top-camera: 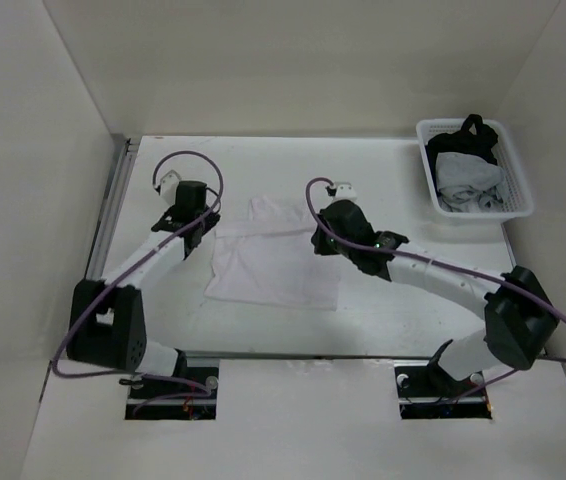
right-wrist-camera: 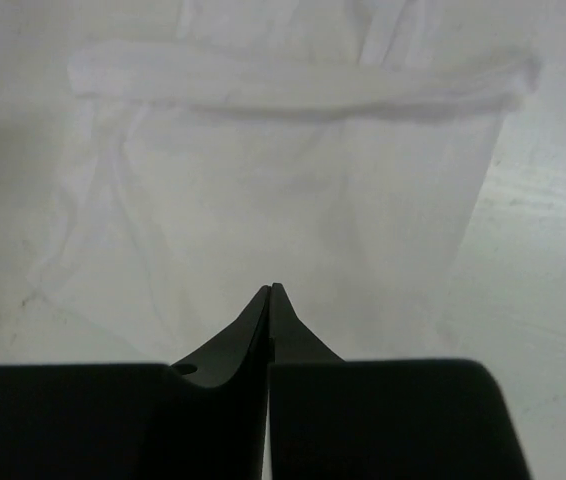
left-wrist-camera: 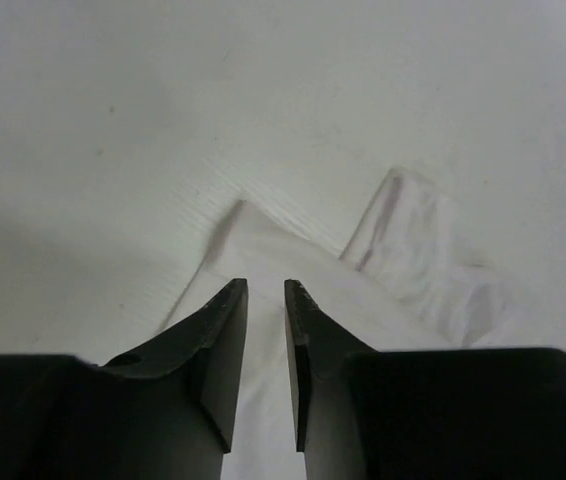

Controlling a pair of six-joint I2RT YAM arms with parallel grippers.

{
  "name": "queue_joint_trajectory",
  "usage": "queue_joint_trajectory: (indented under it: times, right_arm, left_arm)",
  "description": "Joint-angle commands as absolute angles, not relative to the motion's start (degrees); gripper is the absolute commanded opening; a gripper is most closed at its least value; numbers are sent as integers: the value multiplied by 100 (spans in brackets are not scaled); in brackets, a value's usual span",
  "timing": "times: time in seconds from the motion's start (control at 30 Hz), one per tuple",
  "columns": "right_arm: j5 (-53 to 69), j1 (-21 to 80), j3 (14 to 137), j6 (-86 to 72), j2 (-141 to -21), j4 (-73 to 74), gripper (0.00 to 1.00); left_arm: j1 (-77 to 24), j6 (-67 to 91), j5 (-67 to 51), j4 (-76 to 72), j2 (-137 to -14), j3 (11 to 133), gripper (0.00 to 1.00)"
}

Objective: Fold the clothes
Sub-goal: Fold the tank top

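The left gripper [left-wrist-camera: 265, 285] hangs with jaws slightly apart over the left edge of the white clothes [top-camera: 273, 265], which lie on the desk [top-camera: 383, 320]. The right gripper [right-wrist-camera: 271, 288] has its jaws pressed together above them. A far-right basket [top-camera: 526, 192] holds dark and grey garments [top-camera: 468, 165].

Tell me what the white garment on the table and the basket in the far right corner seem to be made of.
Garment: thin, soft fabric, possibly cotton knit, matte. It wrinkles, lies flat in folds, and looks slightly see-through in the right wrist view.
Basket: probably moulded white plastic, going by its stiff rim and open mesh walls. It is too small to judge its sheen.
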State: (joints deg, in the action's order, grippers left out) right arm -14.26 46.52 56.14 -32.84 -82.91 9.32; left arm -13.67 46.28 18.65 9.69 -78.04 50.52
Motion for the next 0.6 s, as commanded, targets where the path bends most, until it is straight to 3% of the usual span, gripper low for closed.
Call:
queue_joint_trajectory:
  times: [0.0,0.3,0.57]
  right_arm:
    - [-1257,4390,6011,-2945,-8657,527,2]
    - [-1073,4223,5828,-2927,-8798,185,5]
    - [-905,4144,5467,-3023,-8877,-88,6]
  left_arm:
    - [-903,5631,1180,459,-8436,4888,19]
    - [-523,6003,502,-746,-9316,4562,18]
    - [-716,5784,404,-1266,-9210,4324,17]
